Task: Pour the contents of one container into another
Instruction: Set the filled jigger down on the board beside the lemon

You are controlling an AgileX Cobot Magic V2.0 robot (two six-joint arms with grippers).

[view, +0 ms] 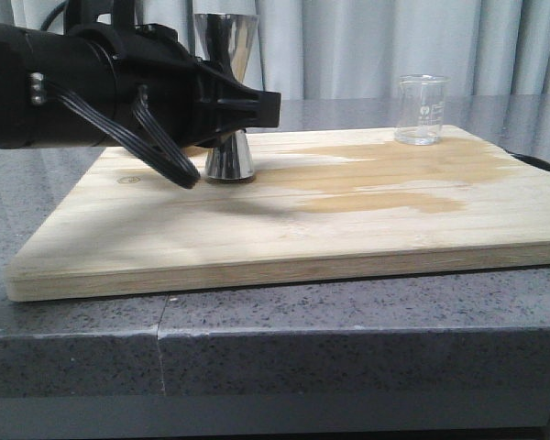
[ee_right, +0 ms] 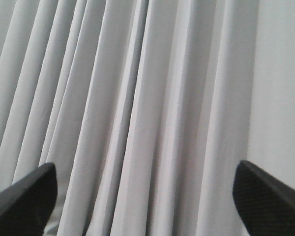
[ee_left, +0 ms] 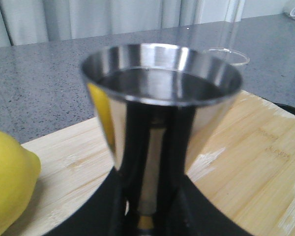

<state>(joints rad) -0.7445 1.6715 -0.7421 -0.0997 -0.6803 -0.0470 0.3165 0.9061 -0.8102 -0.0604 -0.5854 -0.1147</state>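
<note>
A: From the front, what do you make out?

B: The left gripper (view: pixel 247 108) comes in low from the left side, a big black body with looped cables. Its fingers sit at the narrow waist of the steel jigger (view: pixel 227 92), which stands upright on the wooden board (view: pixel 348 238), towards the back left. Whether the fingers actually press the metal I cannot tell from here.

A: And the glass beaker?

B: The glass beaker (view: pixel 420 110) stands upright at the board's far right corner, well apart from the jigger. A darker, wet-looking stain (view: pixel 385 179) spreads over the board between them. The board lies on a grey speckled counter (view: pixel 73 183).

A: The left wrist camera?

B: The jigger (ee_left: pixel 160 103) fills the view, its open cup towards the lens. The black fingers (ee_left: pixel 125 206) stand on either side of the waist, close in around it; contact stays unclear. A yellow lemon (ee_left: pixel 10 182) lies on the board (ee_left: pixel 255 172) just beside the gripper. The beaker's rim (ee_left: pixel 228 55) peeps out behind the jigger.

A: The right wrist camera?

B: Only pale grey curtain (ee_right: pixel 147 98). The right gripper (ee_right: pixel 145 196) shows two dark fingertips (ee_right: pixel 24 201) at the edges, spread wide with nothing between them.
</note>
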